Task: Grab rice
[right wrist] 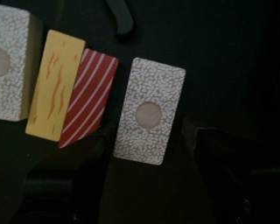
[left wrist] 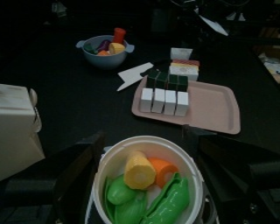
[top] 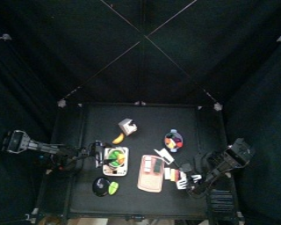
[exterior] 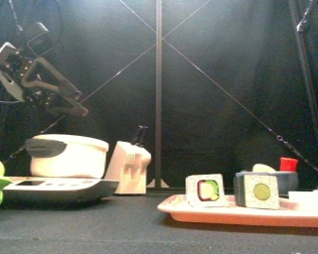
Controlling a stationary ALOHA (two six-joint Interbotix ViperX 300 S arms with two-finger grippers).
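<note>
Right end effector (right wrist: 149,175) spread over rice block (right wrist: 149,112) near worktop (top: 96,119) right edge; left end effector (left wrist: 143,197) spread above bowl (left wrist: 116,153).

Dim, shadowy, soft-focused wrist views

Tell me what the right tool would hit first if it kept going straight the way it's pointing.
Probably the speckled rice block with a round centre, lying between the open right tool tips; how far off it is, the wrist view does not show.

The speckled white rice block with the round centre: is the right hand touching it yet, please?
Cannot tell. In the right wrist view the open right hand hangs over the speckled white rice block, its dark fingers on either side of the block's lower end, with no plain gap or contact.
</note>
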